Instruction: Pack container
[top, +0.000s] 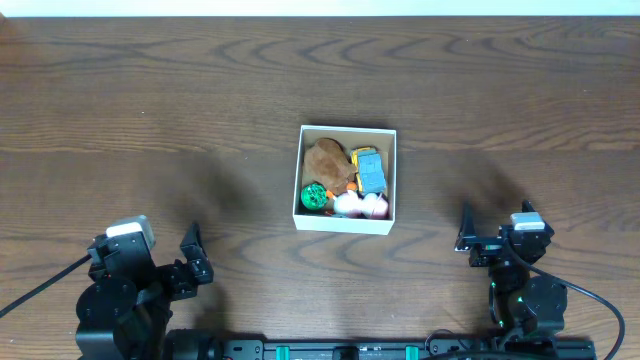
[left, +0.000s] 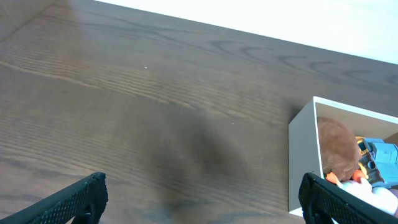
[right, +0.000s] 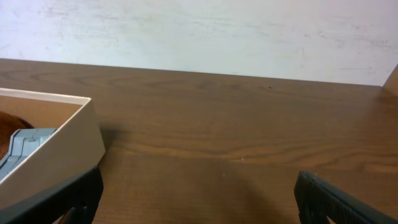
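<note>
The container (top: 345, 224) is a square white-walled box at the table's middle. It holds a brown plush toy (top: 327, 160), a blue and yellow toy (top: 370, 172), a green toy (top: 314, 196) and a white and pink toy (top: 358, 205). My left gripper (top: 194, 255) is open and empty at the front left, well away from the container. My right gripper (top: 467, 235) is open and empty at the front right. The left wrist view shows the container's wall (left: 303, 155) and the toys inside. The right wrist view shows its corner (right: 59, 149).
The dark wooden table (top: 150, 120) spreads all round the container. A white wall (right: 205, 31) rises behind the table's far edge. Both arm bases sit at the front edge.
</note>
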